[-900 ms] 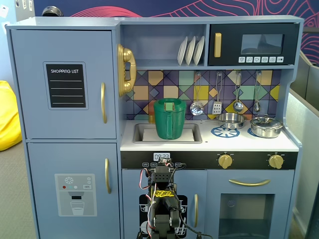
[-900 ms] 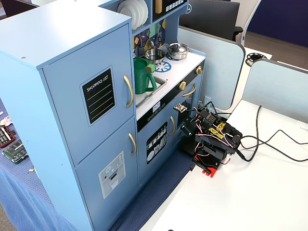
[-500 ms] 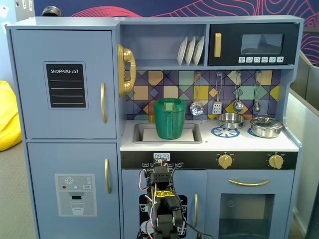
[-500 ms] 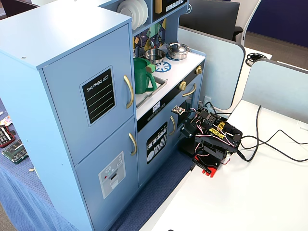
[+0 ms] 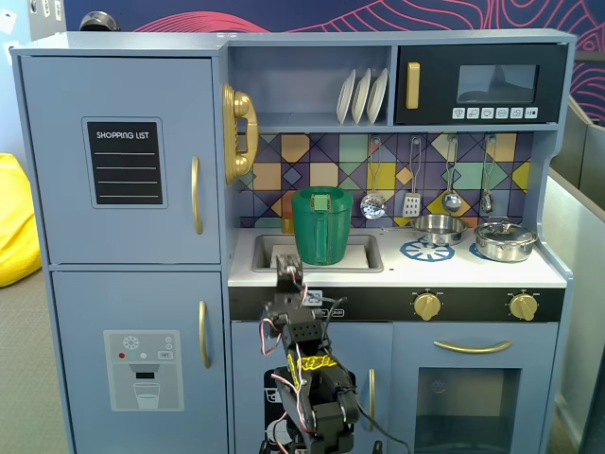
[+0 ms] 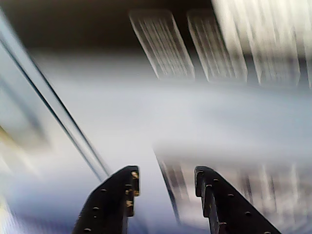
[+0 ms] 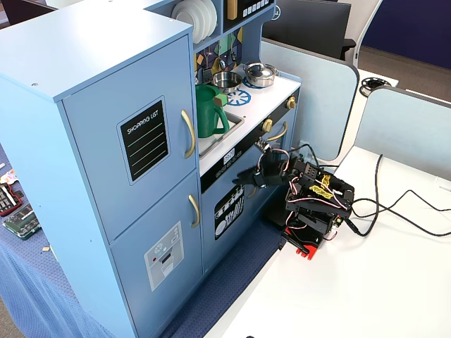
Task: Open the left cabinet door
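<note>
The left cabinet door (image 5: 123, 161) is blue-grey with a black "SHOPPING LIST" panel and a vertical gold bar handle (image 5: 196, 195). It stands shut, and it also shows in the other fixed view (image 7: 134, 148) with its handle (image 7: 189, 134). My gripper (image 5: 287, 269) is in front of the counter edge below the sink, right of and lower than that handle, and touches nothing. It also shows in the other fixed view (image 7: 248, 180). In the blurred wrist view my gripper (image 6: 165, 178) is open and empty, with a gap between its black fingers.
A green pitcher (image 5: 321, 225) stands in the sink. The lower door with the dispenser panel (image 5: 142, 369) is shut. Pots (image 5: 505, 240) sit on the stove. Cables (image 7: 394, 211) trail over the white table (image 7: 366, 282) behind the arm's base.
</note>
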Tool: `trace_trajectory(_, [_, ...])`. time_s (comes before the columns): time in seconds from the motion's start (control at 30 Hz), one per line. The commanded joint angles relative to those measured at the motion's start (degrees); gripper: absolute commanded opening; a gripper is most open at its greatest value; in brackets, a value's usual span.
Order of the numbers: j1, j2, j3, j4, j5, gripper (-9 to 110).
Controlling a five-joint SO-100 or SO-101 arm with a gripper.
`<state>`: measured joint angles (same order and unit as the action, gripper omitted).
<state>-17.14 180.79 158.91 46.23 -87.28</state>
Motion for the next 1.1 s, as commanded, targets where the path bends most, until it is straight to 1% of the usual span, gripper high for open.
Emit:
trace_trajectory(0.0, [-3.9,-4.4,-12.4,-3.8,-2.6,9])
trace_trajectory(0.33, [-11.7,-15.7,-33.0,-4.7,-8.7,15])
trace_trajectory(0.47, [-12.3,-20.4,-38.2,-9.1,-9.0,17])
trace_trajectory(0.7, [-16.3,-27.8,-44.5,-20.3,-6.8,27])
trace_trajectory(0.8, [-18.2,-30.7,-45.3,-25.5,-6.7,28])
trace_trajectory(1.07, [-19.0,-35.6,-46.1,-27.9,-8.6,30])
